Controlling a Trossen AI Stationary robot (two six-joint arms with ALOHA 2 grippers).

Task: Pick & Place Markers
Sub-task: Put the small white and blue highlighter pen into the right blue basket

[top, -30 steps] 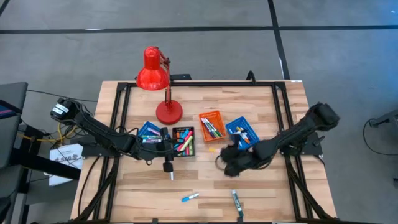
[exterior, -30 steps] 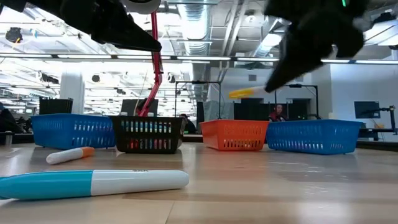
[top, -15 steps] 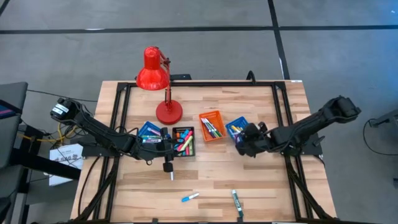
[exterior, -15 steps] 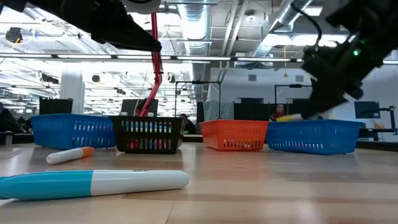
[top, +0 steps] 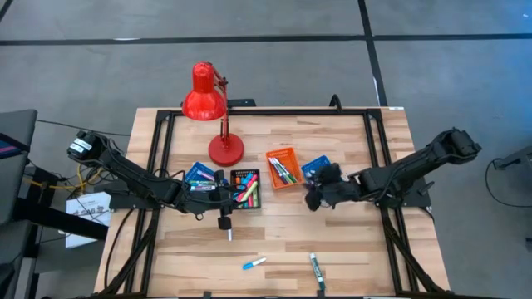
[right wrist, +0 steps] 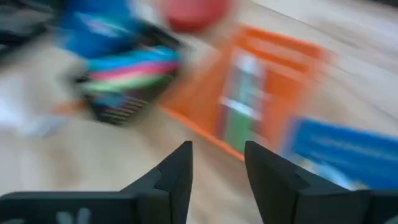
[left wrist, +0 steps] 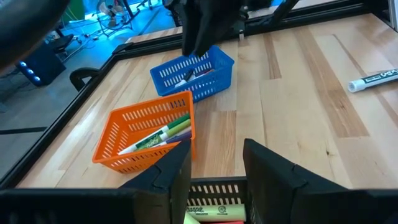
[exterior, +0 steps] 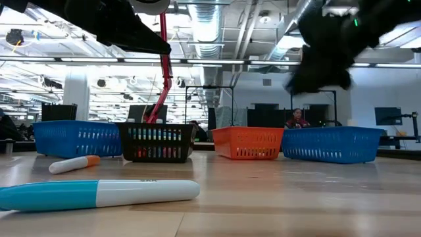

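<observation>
From above, the right gripper (top: 314, 198) hangs just off the near-left corner of the right-hand blue tray (top: 319, 166), having slid a little leftward from half a second ago, when it covered that tray's middle; a second ago it was lower down the bench with a yellow marker in it. The left gripper (top: 223, 218) has not moved, sitting at the near edge of the black tray (top: 244, 188), whose pink, green and yellow markers (top: 248, 192) lie inside. The orange tray (top: 283, 168) holds its own markers, a second blue tray (top: 199, 174) sits beside the red lamp (top: 209, 108), and near the bench's front edge lie a loose blue marker (top: 254, 263) and a green marker (top: 316, 267), both where they were. At table height, the right gripper (exterior: 319, 62) is raised above the blue tray (exterior: 332, 143); the yellow marker seen at its tip earlier no longer shows. A blue-and-white marker (exterior: 99, 193) lies in front. From the left wrist, the left gripper (left wrist: 216, 163) has parted fingers with nothing between them, over the black tray's markers. From the right wrist, the right gripper (right wrist: 217, 169) likewise stands spread and empty, with the orange tray (right wrist: 267, 81) ahead through heavy blur.
</observation>
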